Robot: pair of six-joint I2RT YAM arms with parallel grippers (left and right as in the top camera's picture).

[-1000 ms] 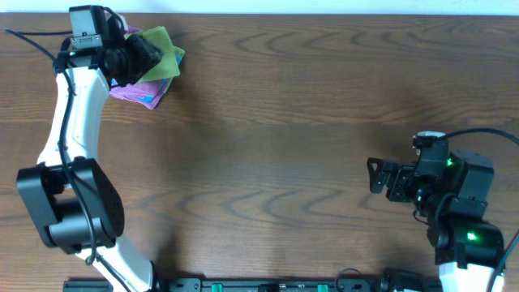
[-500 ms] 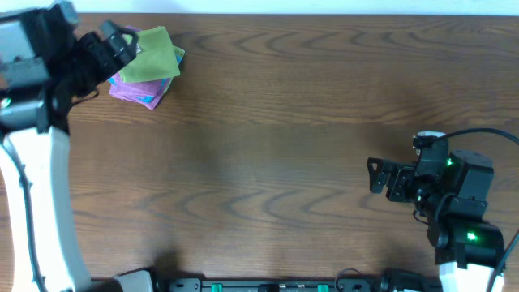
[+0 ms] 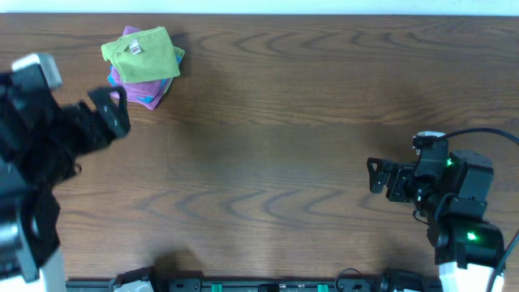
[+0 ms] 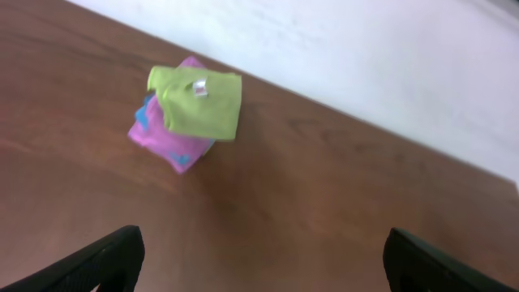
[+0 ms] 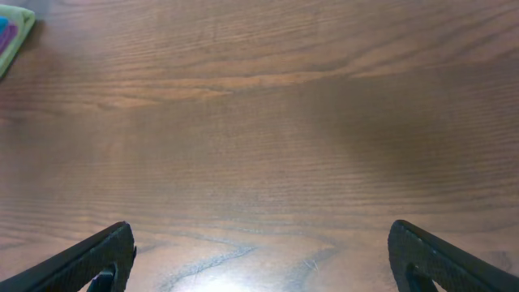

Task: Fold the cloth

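Observation:
A folded green cloth [image 3: 143,53] lies on top of a small stack of folded cloths, pink [image 3: 136,90] and blue beneath it, at the far left of the table. The left wrist view shows the green cloth [image 4: 200,102] with a white tag, on the pink one [image 4: 166,140]. My left gripper [image 3: 109,112] is open and empty, raised and a little in front of the stack. My right gripper [image 3: 375,175] is open and empty, well above the table at the right. A corner of the stack [image 5: 11,32] shows at the right wrist view's left edge.
The wooden table [image 3: 284,130] fills the view. A white wall [image 4: 389,57] runs behind its far edge. The arm bases and a black rail [image 3: 268,285] sit along the front edge.
My left gripper has let go of the green cloth on the stack and pulled back toward the front left, rising. The right arm has not moved.

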